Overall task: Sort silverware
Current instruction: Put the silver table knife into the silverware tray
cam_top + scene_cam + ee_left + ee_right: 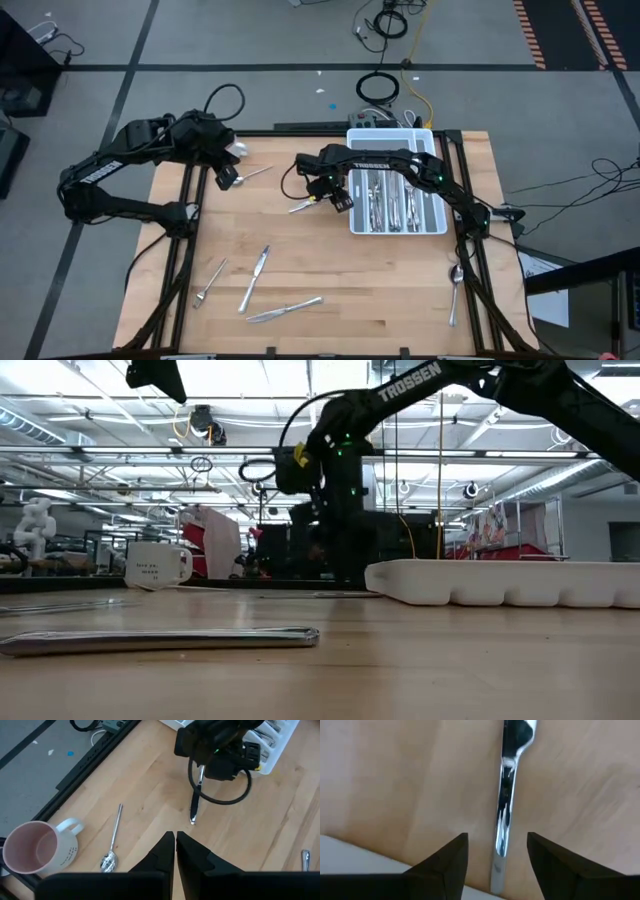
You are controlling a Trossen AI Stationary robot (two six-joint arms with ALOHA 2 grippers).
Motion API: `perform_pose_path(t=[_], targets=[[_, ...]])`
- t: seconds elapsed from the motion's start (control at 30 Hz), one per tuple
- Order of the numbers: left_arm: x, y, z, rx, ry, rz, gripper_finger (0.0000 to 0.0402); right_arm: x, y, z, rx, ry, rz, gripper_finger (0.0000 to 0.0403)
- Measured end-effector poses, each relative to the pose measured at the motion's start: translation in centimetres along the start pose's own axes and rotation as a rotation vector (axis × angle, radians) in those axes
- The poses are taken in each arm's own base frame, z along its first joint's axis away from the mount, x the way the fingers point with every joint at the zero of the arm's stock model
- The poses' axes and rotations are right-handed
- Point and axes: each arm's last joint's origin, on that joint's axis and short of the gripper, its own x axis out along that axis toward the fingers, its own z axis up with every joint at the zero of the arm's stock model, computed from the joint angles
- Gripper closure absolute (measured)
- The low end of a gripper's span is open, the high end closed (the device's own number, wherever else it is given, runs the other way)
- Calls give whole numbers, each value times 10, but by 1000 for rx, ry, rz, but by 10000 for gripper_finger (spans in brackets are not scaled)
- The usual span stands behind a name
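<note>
Target piece: a slim utensil (303,206) lying flat on the wooden counter (330,300), mid-counter, just beside the near-left corner of the white compartmented tray (440,222). The right wrist view shows its shiny handle (503,820) running between the right tool's (338,196) fingers, which stand apart on either side of it, not closed. The head type is not readable.

Judgement: light, rigid, slick metal lying flush on the wood; take it across the narrow handle near mid-length, fingertips pressed down to the wood.

Tray already holds several pieces. Loose ones remain: three or four (258,280) near the front-left of the counter, a spoon (455,285) at the right edge, another spoon (112,845) far-left beside the pink-and-white mug (37,851).

Left tool (175,844): fingers together, empty, hovering over the far-left area.

The target's handle end reaches right up to the tray; the tray wall must be cleared on the lift.
</note>
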Motion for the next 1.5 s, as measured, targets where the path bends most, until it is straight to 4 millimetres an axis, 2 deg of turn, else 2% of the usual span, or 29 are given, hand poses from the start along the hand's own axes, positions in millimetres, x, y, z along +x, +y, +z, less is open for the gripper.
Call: perform_pose_path(t=[0.3, 0.37, 0.5, 0.6, 0.77, 0.87, 0.97, 1.13, 1.3, 1.43, 1.5], targets=[[5, 1, -1, -19, -2, 51, 377, 36, 7, -2, 42, -31, -38, 229], [12, 2, -5, -21, 25, 59, 377, 44, 13, -4, 46, -21, -35, 262], [28, 3, -13, -39, 89, 77, 377, 53, 23, -6, 17, -4, -17, 373], [36, 4, -18, -64, 126, 88, 377, 53, 25, -4, 17, 1, -23, 388], [39, 4, -21, -75, 136, 90, 377, 38, 23, 8, 52, -8, -37, 400], [35, 4, -22, -84, 121, 88, 377, 19, 19, 20, 58, -46, -55, 401], [32, 5, -23, -86, 107, 84, 377, -1, 10, 36, 88, -183, -89, 402], [27, 6, -25, -88, 88, 80, 377, -39, 4, 43, 224, -302, -70, 402], [21, 7, -28, -91, 65, 77, 377, -63, -5, 32, 529, -291, -19, 403], [16, 8, -30, -93, 44, 85, 377, -71, -19, 3, 699, -205, 2, 403], [14, 9, -31, -94, 35, 86, 377, -84, -20, -9, 733, -186, -3, 403]])
